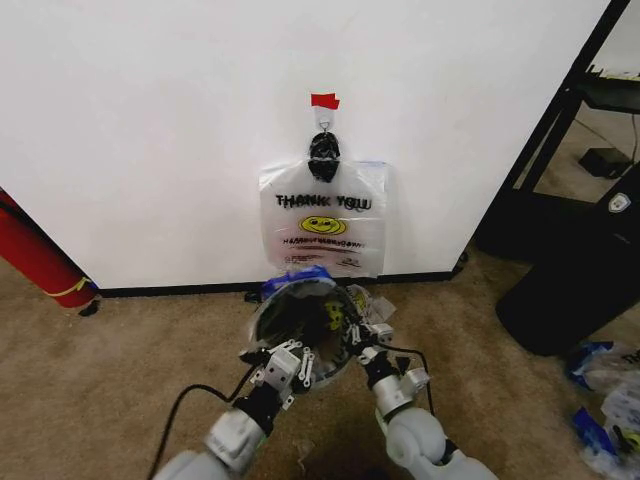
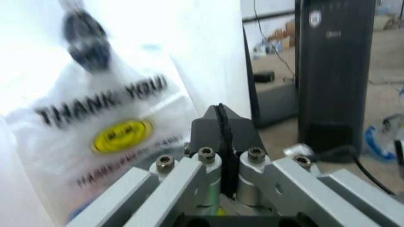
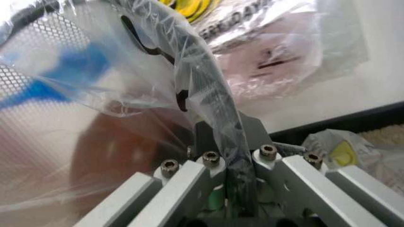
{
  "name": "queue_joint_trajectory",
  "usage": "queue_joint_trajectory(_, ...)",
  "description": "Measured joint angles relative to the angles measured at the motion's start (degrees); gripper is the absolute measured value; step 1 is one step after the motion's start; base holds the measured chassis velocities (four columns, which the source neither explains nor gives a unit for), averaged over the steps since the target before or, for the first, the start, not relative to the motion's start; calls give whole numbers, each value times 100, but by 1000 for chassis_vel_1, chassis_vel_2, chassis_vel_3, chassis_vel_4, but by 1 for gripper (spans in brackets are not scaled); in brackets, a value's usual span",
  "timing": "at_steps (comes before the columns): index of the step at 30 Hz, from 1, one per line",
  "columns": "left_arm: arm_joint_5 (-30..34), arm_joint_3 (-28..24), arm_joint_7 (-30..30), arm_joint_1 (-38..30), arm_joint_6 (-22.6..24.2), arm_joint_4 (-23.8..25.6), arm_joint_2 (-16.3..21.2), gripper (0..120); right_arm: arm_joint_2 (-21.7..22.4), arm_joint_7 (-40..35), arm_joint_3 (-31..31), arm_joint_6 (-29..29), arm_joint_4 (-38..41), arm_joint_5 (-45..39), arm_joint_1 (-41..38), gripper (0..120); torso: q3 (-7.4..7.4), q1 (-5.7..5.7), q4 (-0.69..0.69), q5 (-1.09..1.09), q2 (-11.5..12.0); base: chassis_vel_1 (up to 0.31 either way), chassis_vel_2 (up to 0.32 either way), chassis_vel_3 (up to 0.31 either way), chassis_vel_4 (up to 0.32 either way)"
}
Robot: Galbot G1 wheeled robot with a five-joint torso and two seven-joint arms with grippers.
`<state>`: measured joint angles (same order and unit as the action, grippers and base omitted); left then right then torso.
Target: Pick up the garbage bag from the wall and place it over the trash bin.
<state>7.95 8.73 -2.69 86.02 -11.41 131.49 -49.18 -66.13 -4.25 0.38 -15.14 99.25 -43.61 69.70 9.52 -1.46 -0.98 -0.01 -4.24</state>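
Now only the right hand grips the bagged trash bin rim: left hand raised and empty (pinched shut), right hand clamping plastic.

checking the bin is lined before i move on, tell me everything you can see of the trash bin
The trash bin is a small round black bin of mesh, standing on the carpet just before the wall below a hanging smiley bag. A thin clear garbage bag with blue patches is draped over its rim and lines the inside. The right gripper is shut on the bagged rim; the left gripper is in the air above the bin, shut.
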Motion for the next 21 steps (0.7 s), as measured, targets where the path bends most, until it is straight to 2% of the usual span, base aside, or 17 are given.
queue_joint_trajectory(2, 135, 214, -66, -59, -119, -94, 66, 8, 48, 1, 74, 1, 65, -179, 26, 0, 0, 0, 0, 1, 0, 0, 0, 0, 0)
queue_joint_trajectory(3, 135, 214, -66, -59, -119, -94, 66, 8, 48, 1, 74, 1, 65, -179, 26, 0, 0, 0, 0, 1, 0, 0, 0, 0, 0)
queue_joint_trajectory(9, 432, 634, -120, -277, -276, -684, 105, 33, 65, -180, 193, 15, 276, -638, 61, 0, 0, 0, 0, 0, 0, 0, 0, 0, 0)
queue_joint_trajectory(10, 432, 634, -120, -277, -276, -684, 105, 33, 65, -180, 193, 15, 276, -638, 61, 0, 0, 0, 0, 0, 0, 0, 0, 0, 0)
queue_joint_trajectory(15, 571, 665, 270, -234, -556, -1047, 173, 55, 31, -349, 227, 29, 375, -811, 71, 0, 0, 0, 1, 0, 0, 0, 0, 0, 0)
queue_joint_trajectory(18, 670, 647, 293, -254, -566, -1128, 137, 61, 21, -349, 237, 28, 384, -812, 82, 0, 0, 0, 1, 0, 0, 0, 0, 0, 0)
queue_joint_trajectory(21, 870, 593, 234, -320, -476, -1166, 63, 73, 20, -333, 231, 25, 416, -775, 122, 0, 0, 0, 0, 0, 0, 0, 0, 0, 0)
